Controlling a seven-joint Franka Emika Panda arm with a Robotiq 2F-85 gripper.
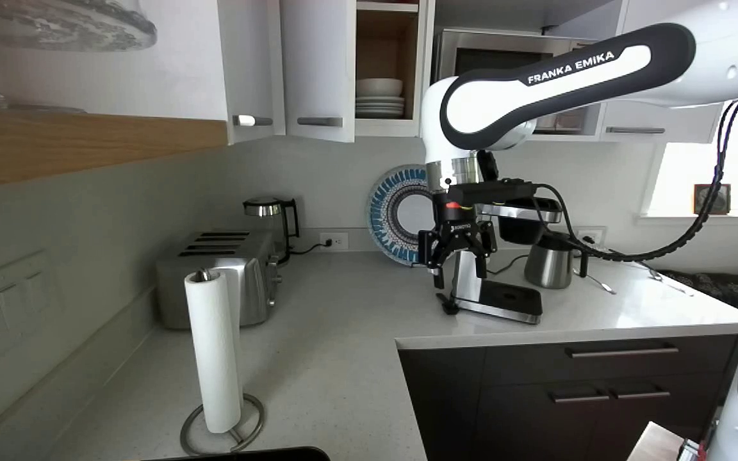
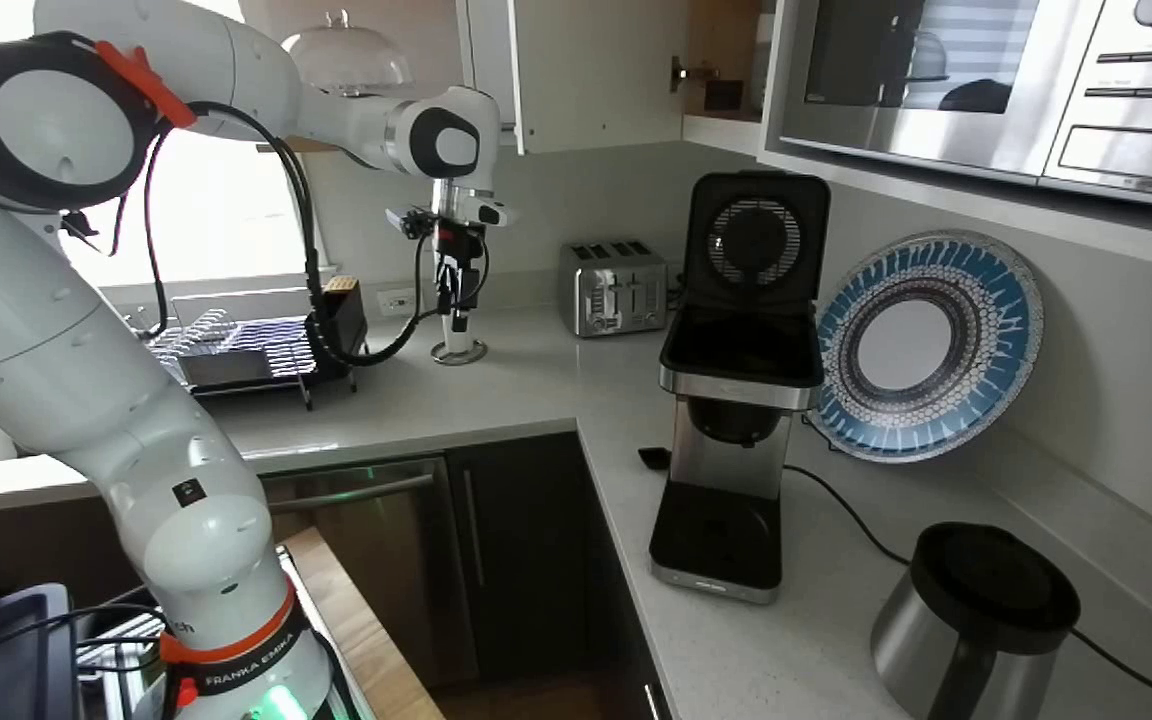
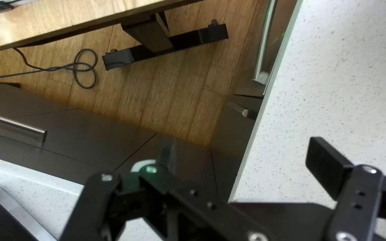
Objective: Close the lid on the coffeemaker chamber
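Gripper point(image 3: 246, 162), black, foremost in the wrist view; fingers point(image 3: 328, 167) set wide, well apart. Beyond it: pale speckled counter point(image 3: 330, 83) at right and again at lower left; between the two stretches, dark cabinet fronts point(image 3: 62, 134) and a wooden floor point(image 3: 166, 90).

In an exterior view: robot arm point(image 2: 106, 380), white, large at left. Steel carafe point(image 2: 976, 620), black-topped, on the counter at lower right. Coffeemaker chamber point(image 2: 741, 345), black, uncovered, a silver band below its rim. Lid point(image 2: 756, 240), black, flat, with a round vented panel; raised, upright at the chamber's rear edge. Patterned plate point(image 2: 931, 345), blue and white, standing against the wall just beside. Gripper to their left as seen here, apart from chamber and lid.

In an exterior view: wooden shelf point(image 1: 87, 144), close, at upper left. Paper towel roll point(image 1: 211, 352), white, standing. Silver toaster point(image 1: 257, 282), behind the roll. Gripper pointing down, fingers parted; chamber partly hidden behind the arm, lid hard to make out
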